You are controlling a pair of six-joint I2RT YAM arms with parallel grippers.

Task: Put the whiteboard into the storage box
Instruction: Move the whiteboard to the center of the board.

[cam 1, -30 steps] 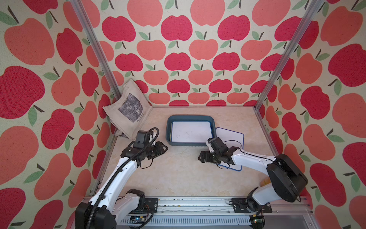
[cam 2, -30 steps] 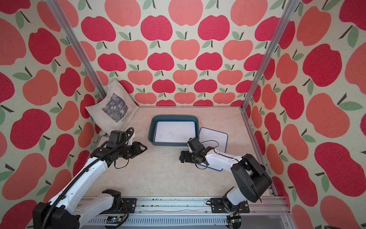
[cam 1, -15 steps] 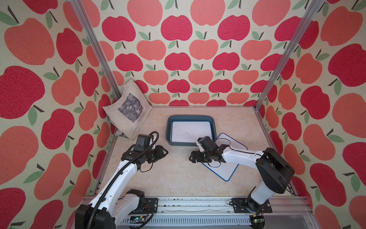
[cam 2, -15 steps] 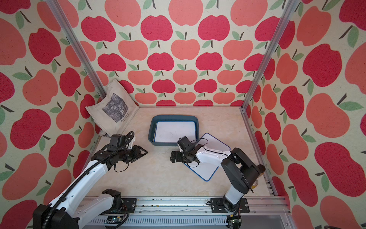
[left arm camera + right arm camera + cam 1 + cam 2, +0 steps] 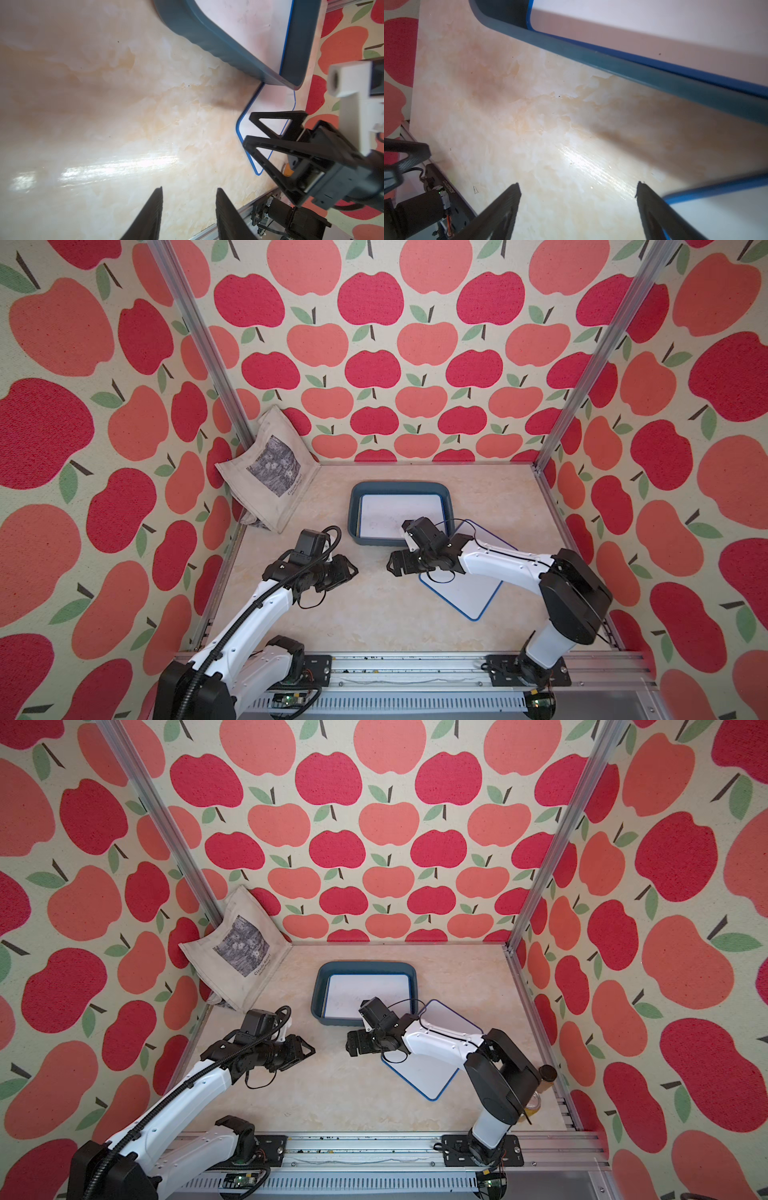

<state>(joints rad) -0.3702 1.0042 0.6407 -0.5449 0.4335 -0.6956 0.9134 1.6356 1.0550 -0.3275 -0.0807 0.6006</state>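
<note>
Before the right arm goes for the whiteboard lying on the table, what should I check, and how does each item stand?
1. Jaws of the right gripper open and empty: ok.
2. Edge of the loose whiteboard between those jaws: not ok; it lies beside one finger.
3. The left gripper empty, over bare table, apart from that board: ok.
4. Room in the storage box: cannot tell; another whiteboard already lies in it.
5. Loose board clear of the box's corner: cannot tell.
</note>
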